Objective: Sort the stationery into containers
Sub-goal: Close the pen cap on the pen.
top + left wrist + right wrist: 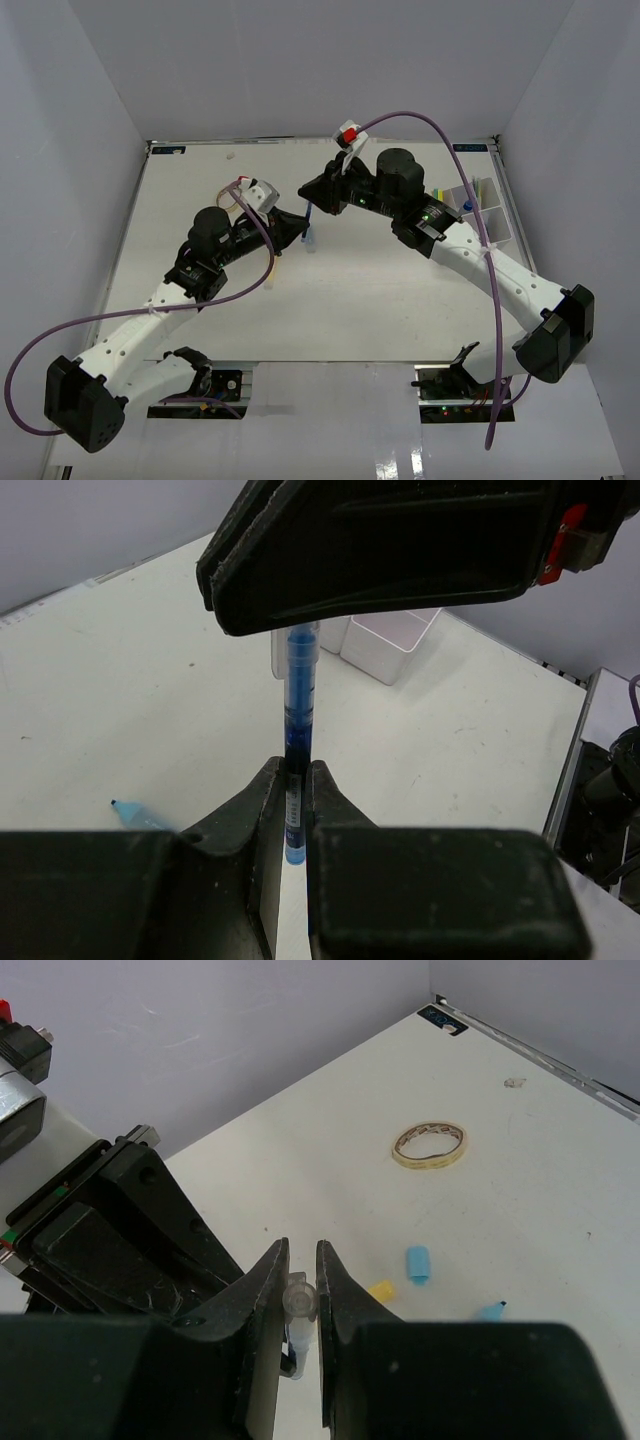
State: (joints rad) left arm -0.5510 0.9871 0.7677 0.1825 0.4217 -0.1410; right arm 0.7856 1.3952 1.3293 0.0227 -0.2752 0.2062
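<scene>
If both hands pull at once, the blue pen (300, 695) could be bent, or its clear end could be popped off, because it is gripped at both ends. If the left hand (297, 780) is opened before a firm hold is made by the right hand (302, 1270), the pen could be dropped onto the desk (380, 300) and could roll away. Only the very end looks to be pinched by the right hand, so a slip is judged likely.

The left hand is closed narrow on the pen's lower part, which is touched by a finger on each side. The right hand is closed narrow too, on the clear end. The pen is held above the desk, near its middle. The white box (480, 212) is seen at about 3 o'clock from the pen, well apart. A tan roll of tape can be seen on the desk.
</scene>
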